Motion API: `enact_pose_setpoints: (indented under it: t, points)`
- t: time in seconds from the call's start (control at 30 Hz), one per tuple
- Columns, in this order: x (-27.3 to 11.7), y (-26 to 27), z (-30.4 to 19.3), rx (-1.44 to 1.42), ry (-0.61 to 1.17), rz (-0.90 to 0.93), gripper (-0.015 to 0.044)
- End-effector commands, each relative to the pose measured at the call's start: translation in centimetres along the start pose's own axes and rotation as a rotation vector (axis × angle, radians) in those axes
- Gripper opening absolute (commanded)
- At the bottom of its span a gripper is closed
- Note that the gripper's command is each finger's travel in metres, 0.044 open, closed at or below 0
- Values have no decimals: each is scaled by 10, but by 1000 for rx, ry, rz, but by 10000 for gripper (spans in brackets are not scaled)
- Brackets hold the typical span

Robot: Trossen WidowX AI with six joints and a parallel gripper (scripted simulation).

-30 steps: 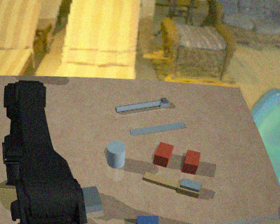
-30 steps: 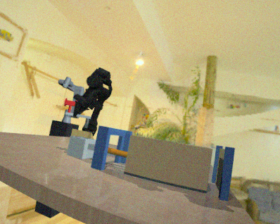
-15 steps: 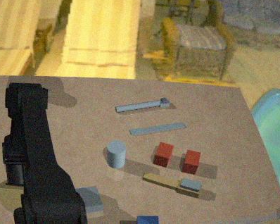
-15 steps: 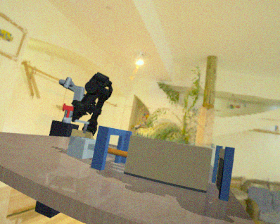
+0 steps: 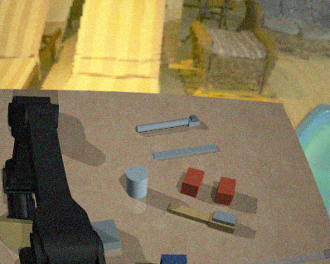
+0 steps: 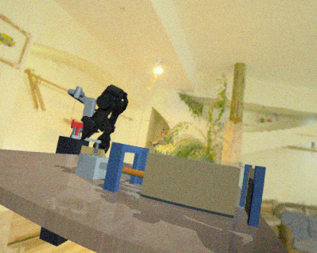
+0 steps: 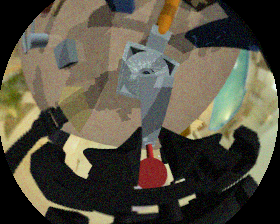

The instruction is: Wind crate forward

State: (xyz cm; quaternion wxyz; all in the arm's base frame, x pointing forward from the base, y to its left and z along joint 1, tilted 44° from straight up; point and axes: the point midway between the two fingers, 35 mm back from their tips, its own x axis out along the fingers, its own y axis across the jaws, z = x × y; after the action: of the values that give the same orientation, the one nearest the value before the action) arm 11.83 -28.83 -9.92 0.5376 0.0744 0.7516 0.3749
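Pincer (image 6: 86, 132) (image 7: 149, 128) closed on the winch handle (image 6: 76, 125) (image 7: 154, 107), whose red knob shows beneath the black fingers in the wrist view. The handle's grey bar reaches over the winch (image 6: 89, 168) (image 7: 126, 85); whether its key is seated cannot be told. An orange rod (image 6: 133, 172) (image 7: 168, 16) runs from the winch, passing through a blue frame (image 6: 115, 167) beside the tan-panelled cubby (image 6: 190, 183). The crate cannot be made out there. Elsewhere on the tabletop (image 5: 93, 144) (image 6: 121, 217) (image 7: 195, 75), two red blocks (image 5: 192, 183) (image 5: 225, 191) stand near a grey cylinder (image 5: 137, 183).
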Motion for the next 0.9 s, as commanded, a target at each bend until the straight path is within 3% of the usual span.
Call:
enact_pose_setpoints:
  t: [0.0,0.87]
  points:
    - [0,0,1,5,-1,-8,0]
    - [20,-2,8,1,-1,-5,0]
